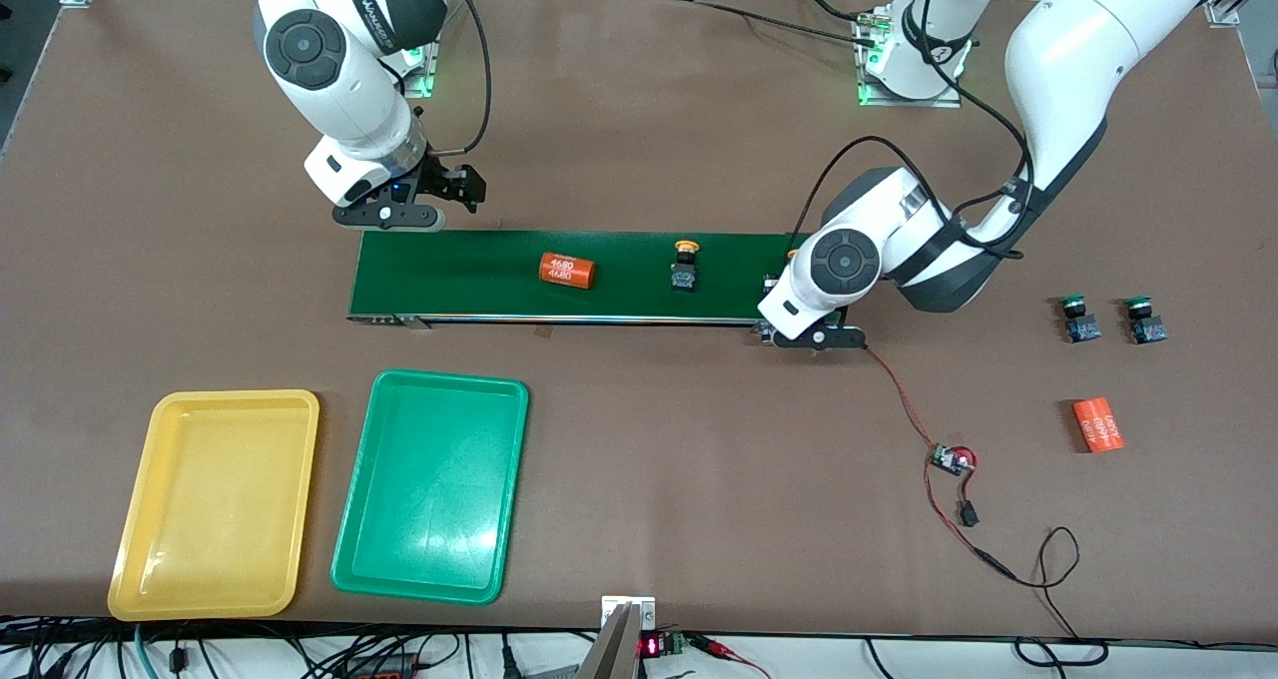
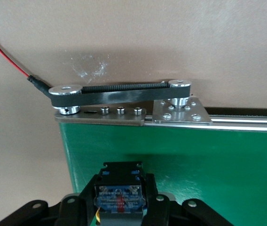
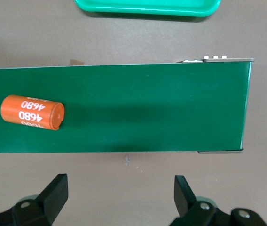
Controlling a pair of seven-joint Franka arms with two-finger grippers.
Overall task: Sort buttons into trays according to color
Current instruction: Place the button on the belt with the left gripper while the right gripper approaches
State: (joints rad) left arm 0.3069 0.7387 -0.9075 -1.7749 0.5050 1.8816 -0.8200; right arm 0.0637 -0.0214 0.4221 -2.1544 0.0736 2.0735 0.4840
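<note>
My left gripper [image 2: 119,203] fills the bottom of the left wrist view, its fingers clamped on the dark blocky base of a small push-button switch [image 2: 119,197] with a blue label. The cap is mostly hidden there. Under it lies the long dark-green conveyor belt [image 2: 194,155], at its end toward my left arm. Only this view shows the black toothed drive band on two silver pulleys [image 2: 119,87] at that end.

The front view shows what the wrist cameras miss. A second switch with a yellow-orange cap [image 1: 685,268] stands mid-belt. Two green-capped switches [image 1: 1078,318] [image 1: 1145,320] sit side by side on the brown counter [image 1: 699,459], well apart from the belt toward my left arm's end. An orange cylinder with white numerals [image 1: 1098,425] lies nearer the front camera than they do.

My right gripper [image 3: 119,197] waits with its fingers wide apart and empty, over the counter just beside the belt's other end. Its wrist view shows another orange numbered cylinder [image 3: 32,112] lying on the belt and the rim of the shallow green plastic tray [image 3: 147,10]. The shallow yellow plastic tray [image 1: 240,395] beside the green one shows only from the front. Both trays hold nothing.
</note>
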